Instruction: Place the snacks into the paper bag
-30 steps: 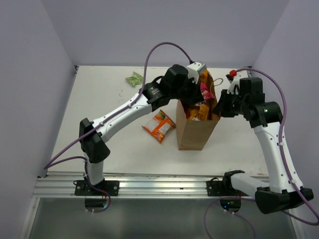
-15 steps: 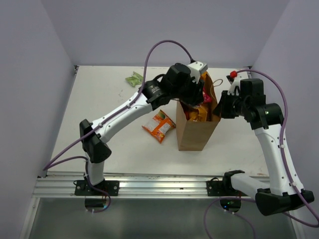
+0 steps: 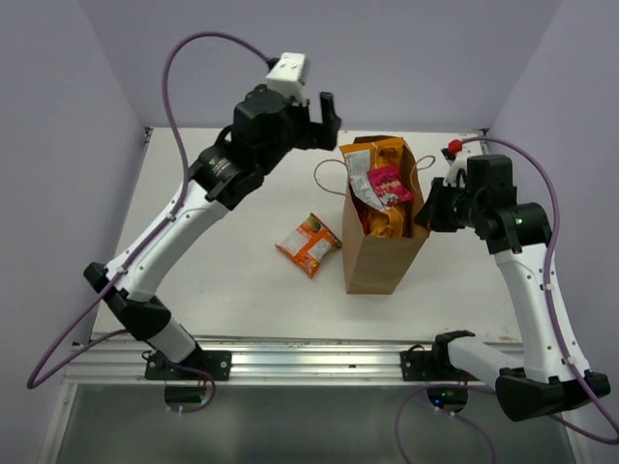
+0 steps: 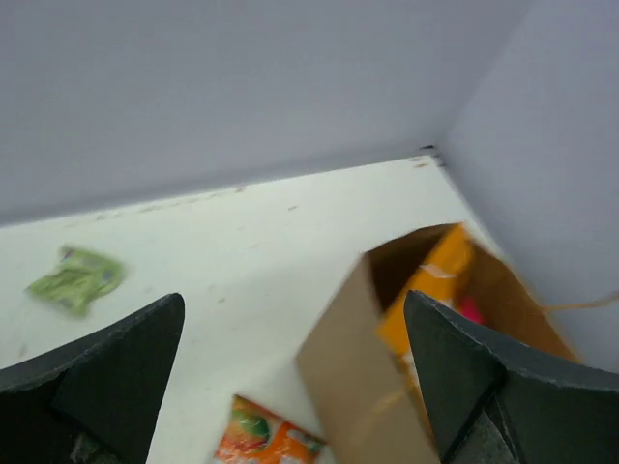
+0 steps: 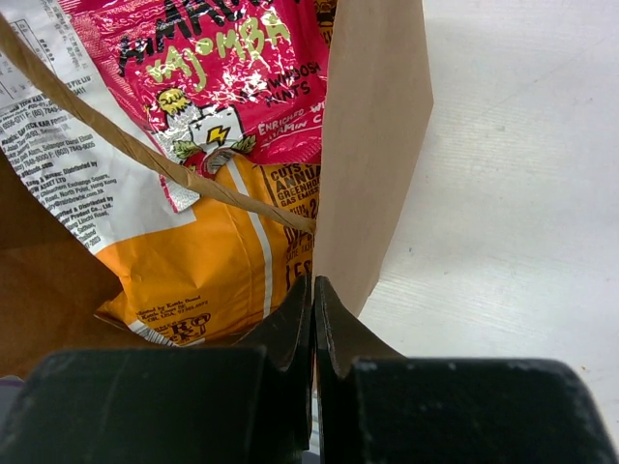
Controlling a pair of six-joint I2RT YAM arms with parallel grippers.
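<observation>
Left gripper [image 3: 327,108] raised high over the far part of the tabletop [image 3: 222,290], left of the middle. Claw [image 4: 290,387] spread wide, nothing between the fingers.

Near the far edge of the tabletop, a small green packet [image 4: 75,280], lying flat, blurred in the left wrist view.

Around the middle of the tabletop, a small orange packet [image 3: 309,244], flat, just beside the left side of the paper bag [image 3: 372,256].

Paper bag upright on the right half of the tabletop, mouth open upward. Inside, a large orange bag [image 5: 193,261], and over it a magenta-red bag [image 5: 222,77] with black and yellow-green lettering, both reaching up to the mouth.

Right gripper [image 3: 423,215] at the right wall of the paper bag. Claw [image 5: 312,290] pressed together, pinching the upper edge of that wall.
</observation>
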